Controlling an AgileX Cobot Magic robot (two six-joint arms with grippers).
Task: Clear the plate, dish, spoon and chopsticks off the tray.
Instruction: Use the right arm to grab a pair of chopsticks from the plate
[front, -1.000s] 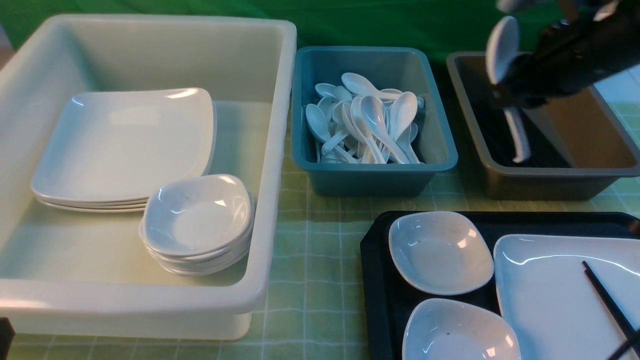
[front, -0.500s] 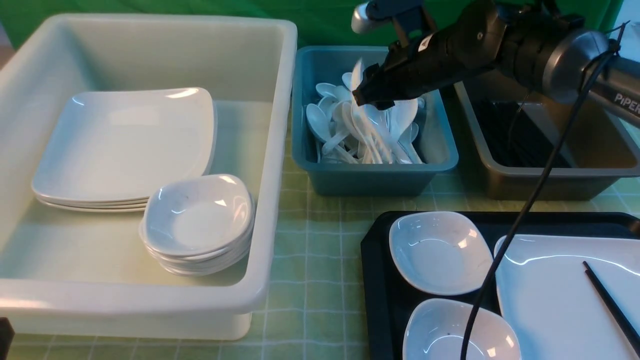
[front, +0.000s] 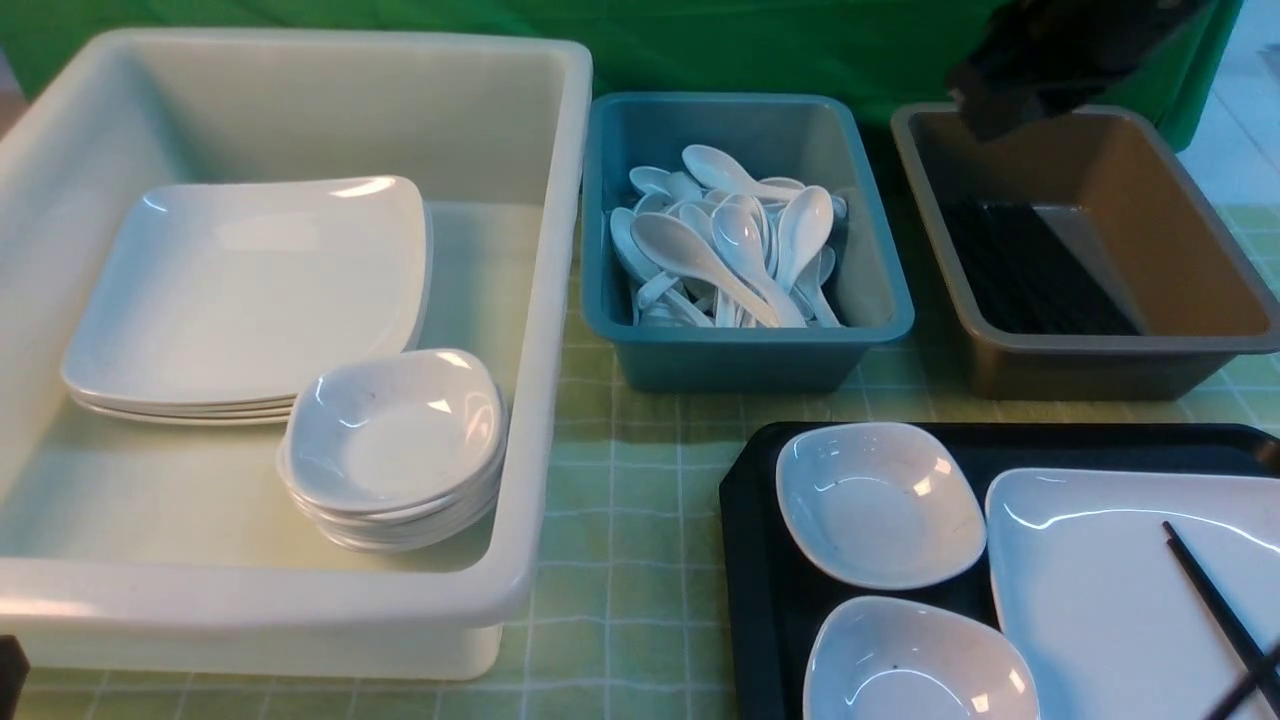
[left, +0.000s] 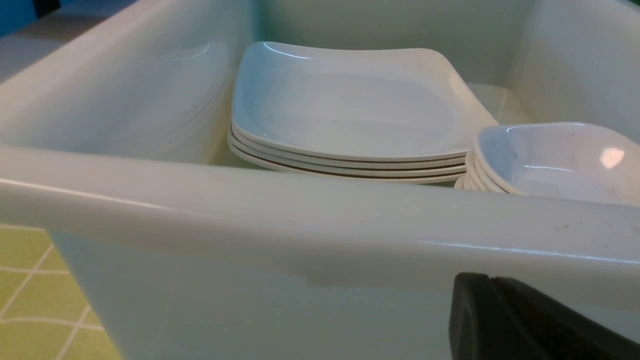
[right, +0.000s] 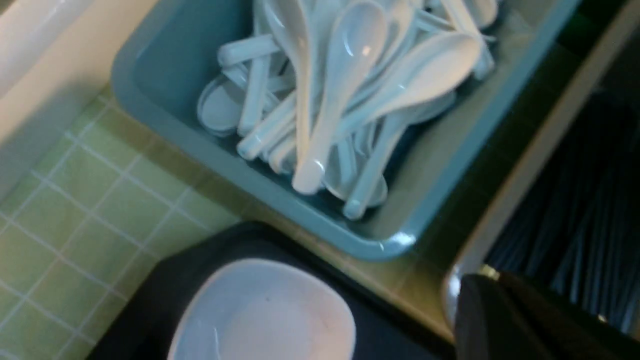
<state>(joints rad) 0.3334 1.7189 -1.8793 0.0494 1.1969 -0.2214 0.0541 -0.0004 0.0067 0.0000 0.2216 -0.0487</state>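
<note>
The black tray (front: 745, 500) lies at the front right. On it rest the large white plate (front: 1090, 600), two small white dishes (front: 880, 505) (front: 915, 665), and the black chopsticks (front: 1215, 610), which lie across the plate. A white spoon (front: 690, 262) lies on top of the pile in the teal bin (front: 890, 290). My right gripper (right: 477, 282) is shut and empty, blurred high over the brown tub (front: 1230, 340). My left gripper (left: 472, 282) is shut and empty, low against the outer wall of the white tub (left: 300, 225).
The big white tub (front: 550, 300) on the left holds a stack of plates (front: 240, 290) and a stack of small dishes (front: 395, 440). The brown tub holds several black chopsticks (front: 1030, 270). A green checked cloth (front: 620, 480) covers the table.
My right gripper swung left over the teal bin with the spoon, let it go onto the pile, then moved back right and shut empty. The left arm has not moved.
</note>
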